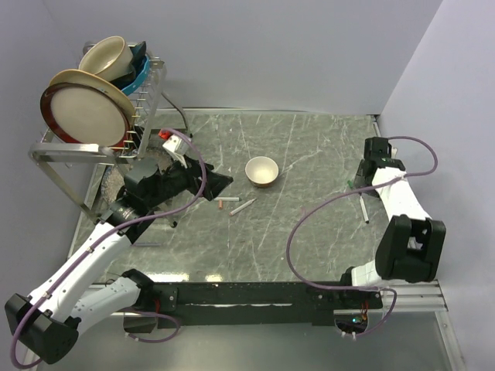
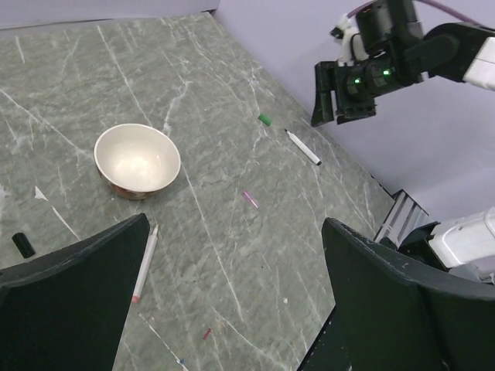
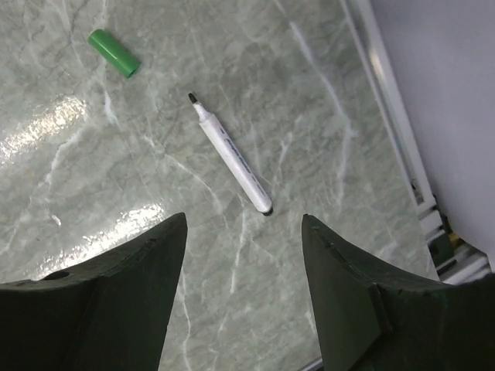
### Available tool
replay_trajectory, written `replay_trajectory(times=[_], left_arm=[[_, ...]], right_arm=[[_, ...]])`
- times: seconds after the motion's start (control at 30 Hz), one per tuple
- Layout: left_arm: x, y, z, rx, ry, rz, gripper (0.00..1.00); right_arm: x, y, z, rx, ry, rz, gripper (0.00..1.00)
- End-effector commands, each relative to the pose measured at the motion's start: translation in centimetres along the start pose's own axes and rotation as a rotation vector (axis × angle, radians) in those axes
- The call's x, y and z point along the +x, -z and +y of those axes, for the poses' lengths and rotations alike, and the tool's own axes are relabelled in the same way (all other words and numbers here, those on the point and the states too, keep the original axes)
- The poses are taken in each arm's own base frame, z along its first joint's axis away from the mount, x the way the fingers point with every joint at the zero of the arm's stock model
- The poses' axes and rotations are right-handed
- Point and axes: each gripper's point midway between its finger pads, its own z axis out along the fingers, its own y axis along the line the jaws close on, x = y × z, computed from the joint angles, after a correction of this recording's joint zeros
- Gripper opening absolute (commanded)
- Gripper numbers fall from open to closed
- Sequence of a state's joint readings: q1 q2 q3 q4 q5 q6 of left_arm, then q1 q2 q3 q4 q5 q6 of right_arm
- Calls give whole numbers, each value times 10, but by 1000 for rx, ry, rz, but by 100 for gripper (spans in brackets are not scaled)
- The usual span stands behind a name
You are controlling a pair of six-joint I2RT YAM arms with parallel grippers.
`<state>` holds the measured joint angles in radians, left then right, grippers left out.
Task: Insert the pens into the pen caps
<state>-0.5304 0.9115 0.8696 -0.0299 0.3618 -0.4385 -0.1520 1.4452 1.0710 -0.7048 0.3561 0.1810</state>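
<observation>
So the table (image 1: 309,147) is a grey-green marble-look slab with pale veins and some glare spots. A cream bowl (image 1: 261,171) sits upright around the middle. Near it, on the arms' side, there's a white pen (image 1: 243,206) lying flat, with a small red cap (image 1: 222,204) just off its end. Over by the right edge is a second pen (image 3: 231,157), dark tip bare, and a green cap (image 3: 114,52) lies on its side close by, not touching it. A black cap (image 2: 22,244) lies on its own. A wire dish rack (image 1: 147,97) stands at the far-left corner.
</observation>
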Motion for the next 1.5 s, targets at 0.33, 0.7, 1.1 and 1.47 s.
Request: replay_trajectory(times=[0.33,0.7,1.1,1.47], left_arm=[[-6,1,-16,63,-47,-2,99],[-6,2,-18,74,-61,10,100],[-6,2,-15,60,-71,8,99],[-7,5,-14,56,-89,-19,99]], right_arm=[[-3,-65,35,-124,31,146,45],[-1,-91,27,-86,23,197,45],[16,-100,37,-145,32,261,24],[-15,-59,42,-143,8,133,0]])
